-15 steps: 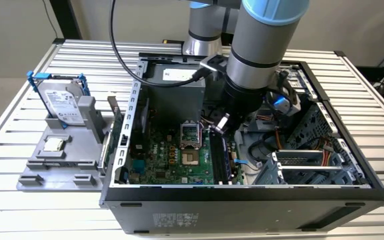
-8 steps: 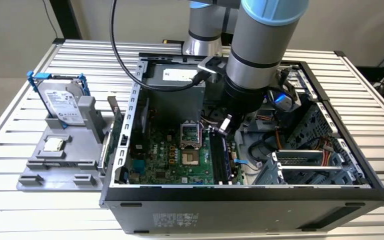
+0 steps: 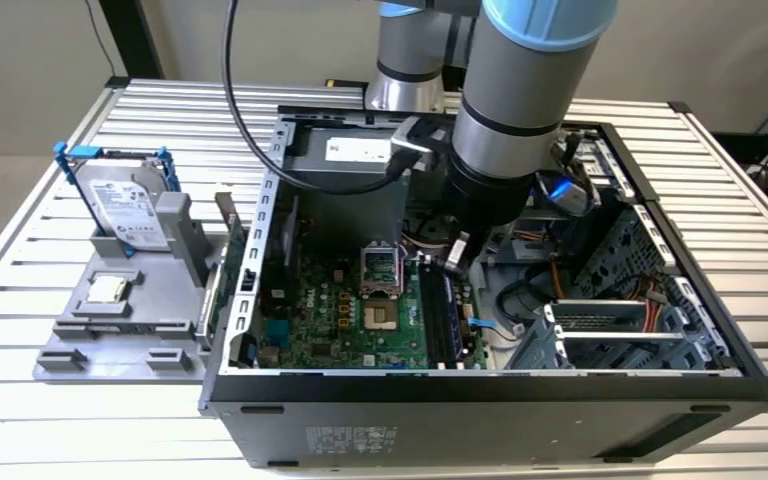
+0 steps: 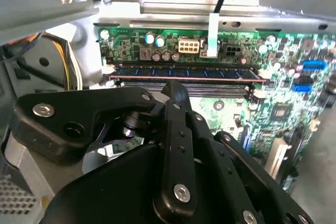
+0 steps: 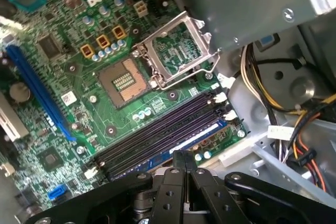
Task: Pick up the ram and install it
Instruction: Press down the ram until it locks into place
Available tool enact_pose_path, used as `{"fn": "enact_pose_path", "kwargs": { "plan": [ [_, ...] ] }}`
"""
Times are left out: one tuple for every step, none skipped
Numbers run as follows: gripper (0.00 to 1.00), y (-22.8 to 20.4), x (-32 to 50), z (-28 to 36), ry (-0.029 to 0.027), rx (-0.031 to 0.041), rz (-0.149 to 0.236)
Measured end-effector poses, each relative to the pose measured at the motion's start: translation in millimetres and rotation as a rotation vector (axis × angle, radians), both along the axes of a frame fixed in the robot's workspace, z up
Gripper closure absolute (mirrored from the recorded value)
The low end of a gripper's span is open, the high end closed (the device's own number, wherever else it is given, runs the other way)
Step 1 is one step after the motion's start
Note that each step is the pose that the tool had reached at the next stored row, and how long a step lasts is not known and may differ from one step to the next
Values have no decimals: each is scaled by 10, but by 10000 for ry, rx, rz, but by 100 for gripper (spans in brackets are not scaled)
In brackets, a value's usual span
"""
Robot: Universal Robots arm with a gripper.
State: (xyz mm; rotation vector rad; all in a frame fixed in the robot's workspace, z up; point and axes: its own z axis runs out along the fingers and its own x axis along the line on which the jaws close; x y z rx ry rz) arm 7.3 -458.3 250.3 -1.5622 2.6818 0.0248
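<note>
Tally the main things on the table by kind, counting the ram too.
Open computer case: 1
Hard drive in a blue frame: 1
Grey holder under the drive: 1
Ram stick, sitting in a motherboard slot: 1
Total: 4

The gripper (image 5: 185, 163) was seen as matte black with silver screw heads. Just beyond its fingertips the ram (image 4: 184, 73) was shown dark blue with a thin reddish line, seated beside black memory slots (image 5: 157, 132). The motherboard (image 5: 79, 93) below was coloured green, with a blue slot (image 5: 37, 90) well apart and yellow and orange cables (image 5: 310, 129) near.
</note>
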Motion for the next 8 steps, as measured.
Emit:
{"fn": "enact_pose_path", "kwargs": {
  "plan": [
    [100, 0, 0, 0, -1, -3, 180],
    [100, 0, 0, 0, -2, -5, 366],
    [100, 0, 0, -1, -4, -6, 550],
    [100, 0, 0, -1, -7, -5, 730],
    [100, 0, 0, -1, -10, -6, 910],
    [100, 0, 0, -1, -12, -6, 1090],
    [100, 0, 0, -1, -17, -5, 1275],
    [100, 0, 0, -1, -20, -5, 1450]
  ]
}}
